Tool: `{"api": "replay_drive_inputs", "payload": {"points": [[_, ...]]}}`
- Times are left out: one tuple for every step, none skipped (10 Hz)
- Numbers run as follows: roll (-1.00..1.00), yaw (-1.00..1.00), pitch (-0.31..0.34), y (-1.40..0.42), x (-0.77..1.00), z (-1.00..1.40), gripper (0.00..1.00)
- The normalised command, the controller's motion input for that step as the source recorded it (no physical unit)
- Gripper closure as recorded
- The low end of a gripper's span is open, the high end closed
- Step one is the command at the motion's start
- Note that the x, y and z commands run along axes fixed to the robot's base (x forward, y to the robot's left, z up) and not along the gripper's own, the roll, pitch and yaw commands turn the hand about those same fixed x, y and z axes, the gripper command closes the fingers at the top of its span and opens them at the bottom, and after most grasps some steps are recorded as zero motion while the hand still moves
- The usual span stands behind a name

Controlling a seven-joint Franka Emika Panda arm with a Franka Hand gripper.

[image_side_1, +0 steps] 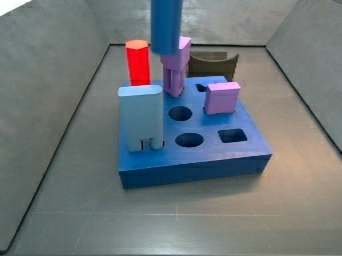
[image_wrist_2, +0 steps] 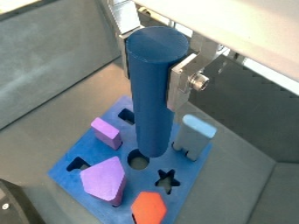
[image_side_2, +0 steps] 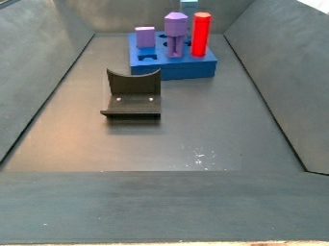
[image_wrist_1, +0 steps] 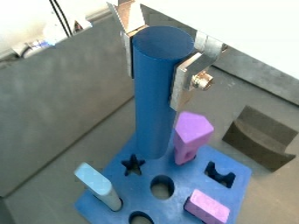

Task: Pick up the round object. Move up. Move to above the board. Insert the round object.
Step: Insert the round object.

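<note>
With the tool point(image_wrist_2: 152, 54) clamped on the blue cylinder peg point(image_wrist_2: 152, 96), which hangs upright over the dark-blue board point(image_wrist_2: 87, 160), its foot still well above the holes, lower it straight and slowly, keeping clear of the purple peg point(image_wrist_1: 191, 137) just beside.

A grey floor point(image_side_2: 180, 135) lies between sloping grey walls point(image_side_2: 38, 77), with the dark fixture point(image_side_2: 131, 94) standing on it

Robotics laboratory test cell: a grey walled bin point(image_side_2: 52, 106) holds the fixture point(image_side_2: 133, 94) and the board point(image_side_1: 201, 160) of shaped holes (coloured pegs standing in it), beneath the gripper point(image_wrist_1: 158, 54).
</note>
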Motion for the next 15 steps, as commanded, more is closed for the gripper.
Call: {"api": "replay_drive_inputs", "payload": {"points": [[0.07, 0.00, -0.117, 0.00, 0.17, -0.93, 1.00], [0.03, 0.00, -0.133, 0.00, 0.18, -0.93, 1.00], [0.00, 0.00, -0.156, 0.00, 0.18, -0.89, 1.00], [-0.04, 0.00, -0.211, 0.04, 0.15, -0.77, 1.00], [0.00, 0.00, -0.199, 0.03, 0.15, -0.68, 1.00], [0.18, 0.00, -0.096, 0.00, 0.25, -0.59, 1.00], [0.28, 0.00, -0.053, 0.00, 0.29, -0.53, 1.00], [0.26, 0.00, -0.073, 0.00, 0.25, -0.52, 1.00], [0.19, 0.00, -0.110, 0.00, 0.09, -0.48, 1.00], [0.04, 0.00, -0.124, 0.00, 0.00, -0.32, 1.00], [0.00, -0.03, -0.126, -0.01, -0.04, -0.22, 1.00], [0.00, -0.02, -0.106, -0.03, -0.06, -0.13, 1.00], [0.00, -0.01, -0.084, -0.05, -0.08, -0.04, 1.00], [0.00, -0.01, -0.071, -0.08, -0.11, -0.01, 1.00], [0.00, -0.03, -0.066, -0.13, -0.11, -0.01, 1.00]]}}
